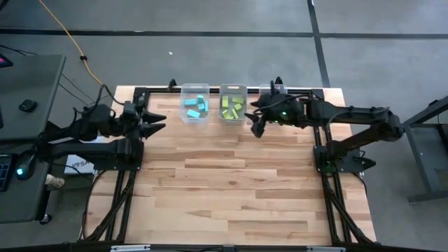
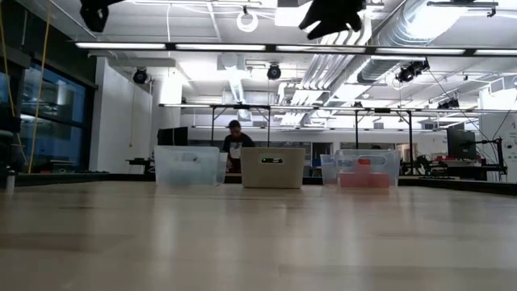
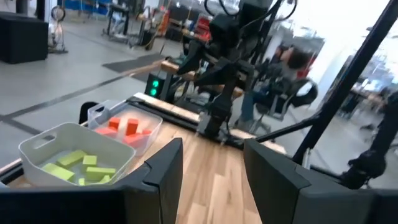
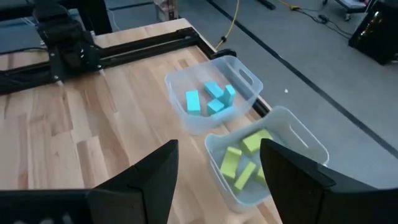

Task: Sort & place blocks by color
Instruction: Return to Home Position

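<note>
1. Three clear plastic rectangular bins stood in a row along the far edge of the light wooden plank table (image 1: 231, 185).
2. The left clear bin (image 1: 194, 87) held the light blue blocks (image 1: 195, 106), several cubes and short bars lying loose on its floor.
3. The middle clear bin (image 1: 232, 87) held the lime green blocks (image 1: 232, 106), likewise loose and overlapping.
4. The right clear bin (image 2: 367, 158) held the red-orange blocks (image 2: 363, 179). From above, this bin was mostly hidden under the right arm.
5. No block showed on the bare table in any view.
6. The left arm's dark two-finger gripper (image 1: 161, 121) hung above the table's left edge, just left of the blue bin, pointing across the table towards the bins. Its jaws stood apart with nothing between them. The left wrist view looked through that gap at the wood, with the green and red-orange bins off to one side.
7. The right arm's dark two-finger gripper (image 1: 252, 124) hung in the air beside the green bin on its right-bin side, pointing left. Its jaws were spread too and held nothing. The right wrist view looked past them at the blue and green bins.
8. From table height, both grippers showed only at the top of the picture, well clear of the bins.
9. A person (image 2: 234, 139) stood in the room beyond the table, behind the gap between the left and middle bins.
</note>
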{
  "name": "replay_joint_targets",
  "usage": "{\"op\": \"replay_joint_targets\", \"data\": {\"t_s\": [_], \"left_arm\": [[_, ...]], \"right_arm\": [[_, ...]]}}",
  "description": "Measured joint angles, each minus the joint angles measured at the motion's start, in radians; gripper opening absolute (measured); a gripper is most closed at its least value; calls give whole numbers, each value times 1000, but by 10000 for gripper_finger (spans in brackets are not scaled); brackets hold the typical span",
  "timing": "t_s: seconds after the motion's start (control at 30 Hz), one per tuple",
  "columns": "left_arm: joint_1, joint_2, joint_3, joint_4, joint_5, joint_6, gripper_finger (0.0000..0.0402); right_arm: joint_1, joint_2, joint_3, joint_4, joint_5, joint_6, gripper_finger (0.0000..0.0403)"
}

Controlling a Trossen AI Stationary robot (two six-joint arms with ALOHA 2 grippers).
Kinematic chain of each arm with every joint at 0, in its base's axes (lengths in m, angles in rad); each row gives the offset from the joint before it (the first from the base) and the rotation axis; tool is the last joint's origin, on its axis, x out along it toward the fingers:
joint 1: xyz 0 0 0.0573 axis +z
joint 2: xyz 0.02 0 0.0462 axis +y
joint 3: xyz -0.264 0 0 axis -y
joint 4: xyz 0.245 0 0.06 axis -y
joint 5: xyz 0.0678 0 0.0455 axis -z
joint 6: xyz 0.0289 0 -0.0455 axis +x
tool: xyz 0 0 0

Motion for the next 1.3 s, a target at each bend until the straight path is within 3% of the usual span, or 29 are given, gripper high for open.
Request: {"op": "replay_joint_targets", "data": {"t_s": [0.23, 0.43, 0.63, 0.93, 1.3], "left_arm": [[-38, -170, -169, 80, -48, -50, 149], [-44, -246, -297, 138, -52, -27, 141], [-44, -255, -395, 234, -52, -1, 130], [-44, -256, -504, 265, -51, -48, 127], [-44, -256, -587, 300, -51, 5, 127]], "right_arm": [[2, -152, -158, 21, -2, 105, 217], [28, -264, -351, 154, 5, 178, 217], [62, -363, -546, 293, 6, 265, 217], [79, -485, -696, 314, 25, 283, 217], [79, -709, -911, 414, 64, 298, 217]]}}
